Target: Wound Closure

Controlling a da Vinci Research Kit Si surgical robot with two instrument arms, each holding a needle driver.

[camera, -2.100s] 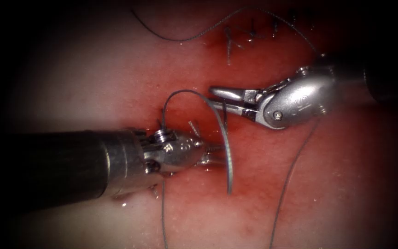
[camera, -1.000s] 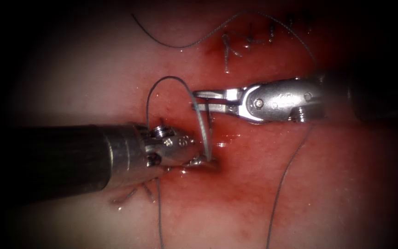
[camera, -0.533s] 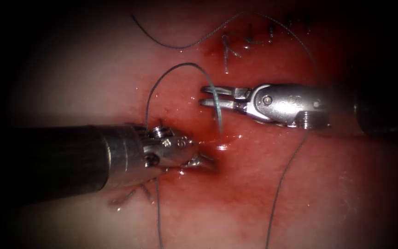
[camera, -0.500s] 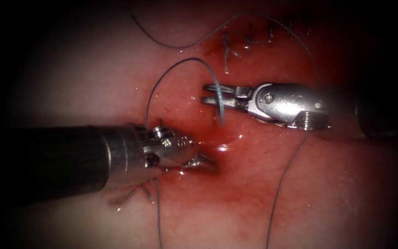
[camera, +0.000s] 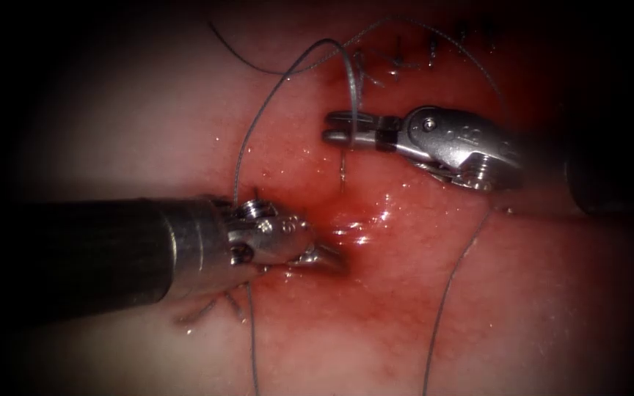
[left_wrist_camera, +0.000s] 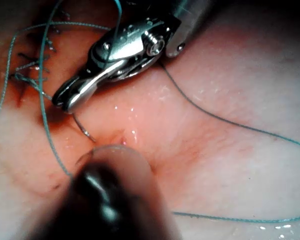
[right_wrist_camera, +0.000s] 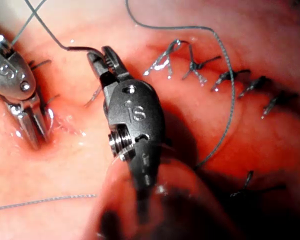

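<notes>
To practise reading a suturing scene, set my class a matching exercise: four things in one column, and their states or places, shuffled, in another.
Things:
1 right pincer
2 left pincer
3 needle
4 knotted stitches

States or places:
A tip resting on the wet red tissue
B in a row across the closed stretch of the cut
C shut on the needle near mid-curve
D held upright, tip seemingly clear of the tissue, thread trailing from its end

Pairs: 1-C, 2-A, 3-D, 4-B

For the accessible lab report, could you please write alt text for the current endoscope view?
The right tool grips the curved needle near mid-curve, clear above the tissue, its tip hanging over the red fluid. The left tool presses its shut jaws into the tissue by the cut. Thread arcs from the needle's tail down past the left tool; finished stitches lie beyond.
</notes>
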